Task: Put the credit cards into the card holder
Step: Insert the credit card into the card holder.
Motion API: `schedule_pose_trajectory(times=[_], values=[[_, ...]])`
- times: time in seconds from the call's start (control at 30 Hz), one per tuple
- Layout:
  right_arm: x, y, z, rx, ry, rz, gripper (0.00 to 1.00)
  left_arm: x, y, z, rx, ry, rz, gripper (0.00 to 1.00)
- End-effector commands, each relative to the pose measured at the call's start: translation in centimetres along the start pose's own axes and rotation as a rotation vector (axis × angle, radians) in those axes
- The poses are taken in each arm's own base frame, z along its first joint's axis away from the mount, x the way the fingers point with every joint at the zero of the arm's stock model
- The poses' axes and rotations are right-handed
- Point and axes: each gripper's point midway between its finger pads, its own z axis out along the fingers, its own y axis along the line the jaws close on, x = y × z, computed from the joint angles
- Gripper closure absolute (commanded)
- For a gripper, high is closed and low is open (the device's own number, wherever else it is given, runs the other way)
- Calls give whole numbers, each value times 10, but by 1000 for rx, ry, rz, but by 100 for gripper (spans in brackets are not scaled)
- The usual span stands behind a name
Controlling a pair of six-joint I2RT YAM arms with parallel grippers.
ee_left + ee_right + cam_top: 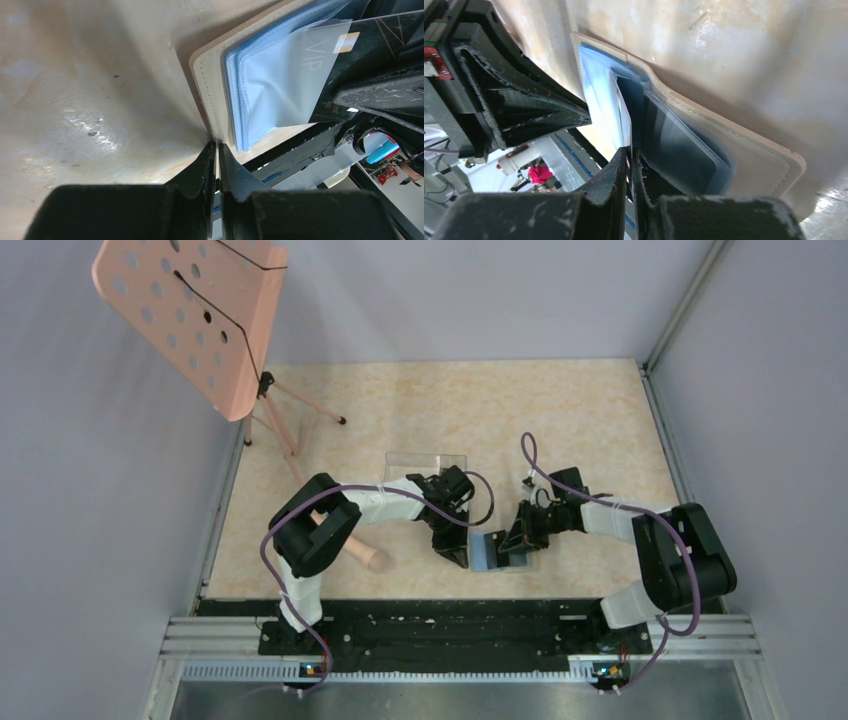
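Observation:
The card holder (492, 552) lies open near the table's front edge, tan outside (210, 75) with blue-grey pockets. My left gripper (458, 552) is shut on its tan left edge; the left wrist view shows the jaws (216, 146) pinching that edge. My right gripper (517, 540) is shut on a black credit card (380, 35) marked VIP, with a gold chip. The card is partly inside the clear pocket of the holder (754, 155). In the right wrist view the jaws (630, 150) pinch the card's thin edge, and the dark card (674, 140) shows through the pocket. No other card is in view.
A clear plastic box (427, 465) stands just behind the left gripper. A pink perforated music stand (190, 320) on a tripod stands at the back left. A pinkish cylinder (362, 553) lies beside the left arm. Grey walls enclose the table on three sides.

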Motion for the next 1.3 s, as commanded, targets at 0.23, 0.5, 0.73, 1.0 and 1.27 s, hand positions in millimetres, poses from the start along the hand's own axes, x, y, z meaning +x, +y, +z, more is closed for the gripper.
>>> schedule_pose_trajectory(times=[0.23,0.5,0.73,1.0,1.27], values=[[-3,-16,-7,210,3,-71,75,-7,24,21,-88,-35,8,89],[-14,-17,-25,349,-28,-86,50,-8,23,20,-86,-37,10,89],[-19,-24,-29,402,-46,-97,42,-8,21,20,-76,-38,13,89],[-14,-22,-18,376,-7,-107,43,-13,12,19,-47,-46,23,89],[-2,5,10,242,59,-122,55,-20,1,21,-17,-41,39,89]])
